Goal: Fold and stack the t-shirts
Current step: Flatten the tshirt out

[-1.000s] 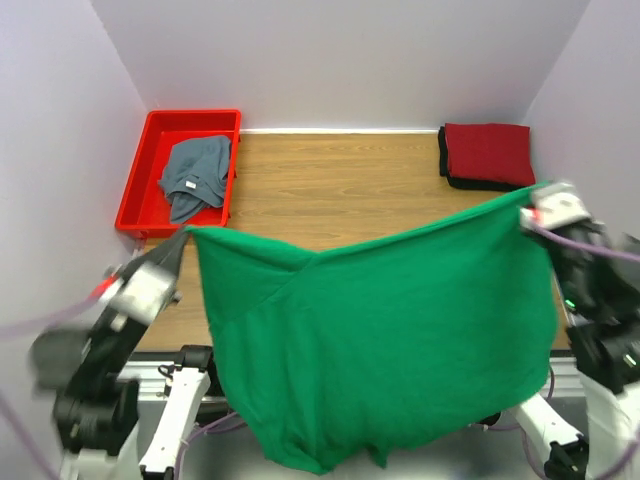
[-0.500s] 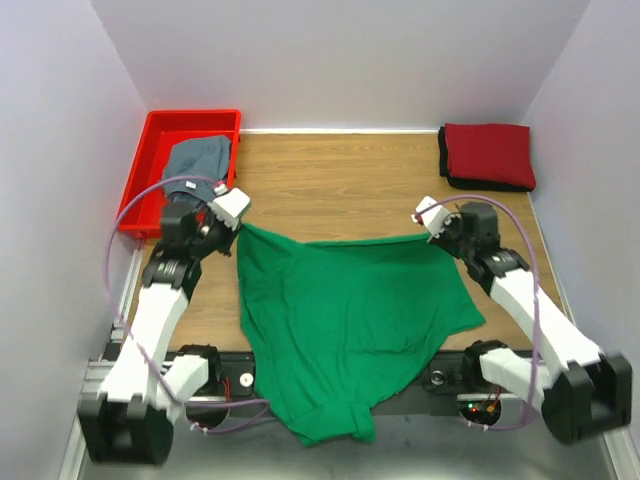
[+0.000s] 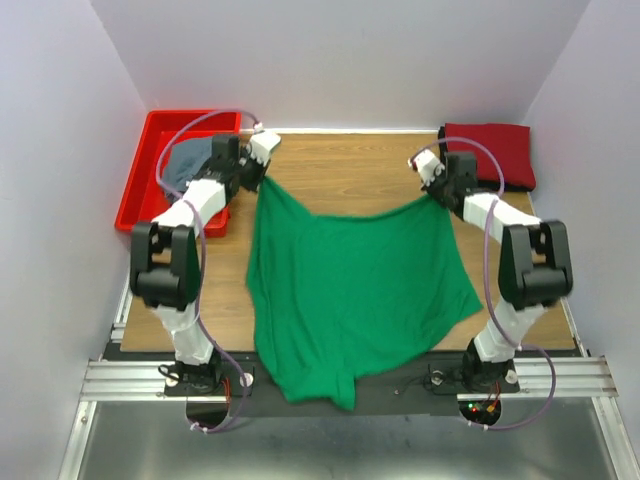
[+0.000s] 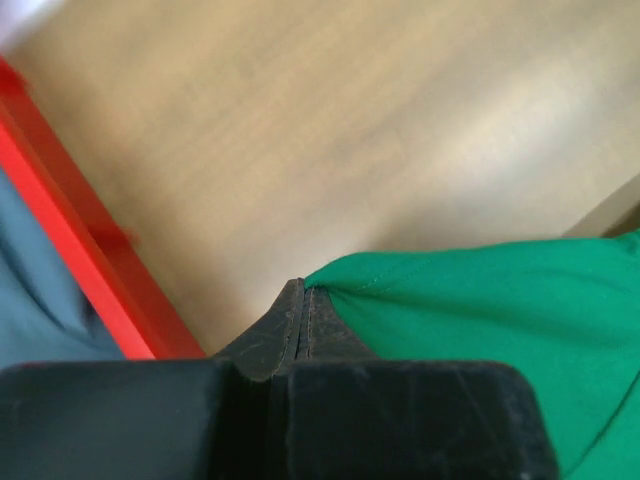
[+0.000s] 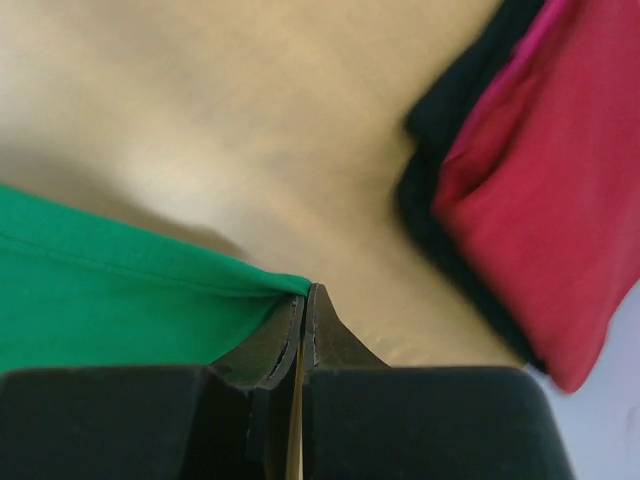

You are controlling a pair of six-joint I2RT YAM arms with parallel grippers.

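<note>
The bright green t-shirt (image 3: 355,285) is stretched between my two grippers over the wooden table (image 3: 340,165), its lower part hanging over the near edge. My left gripper (image 3: 262,180) is shut on its far left corner (image 4: 330,290). My right gripper (image 3: 432,192) is shut on its far right corner (image 5: 285,285). The dark red t-shirt (image 3: 490,152) lies folded on the black t-shirt (image 3: 447,172) at the far right; both show in the right wrist view (image 5: 560,170), (image 5: 440,150). The grey-blue t-shirt (image 3: 185,165) lies crumpled in the red bin (image 3: 140,190).
The red plastic bin stands at the table's far left, its rim close to my left gripper (image 4: 70,250). White walls close in the table at the back and both sides. A metal rail (image 3: 340,375) runs along the near edge.
Both arms have lowered, carrying the green shirt from held high down onto the table. The shirt now lies mostly on the wood.
</note>
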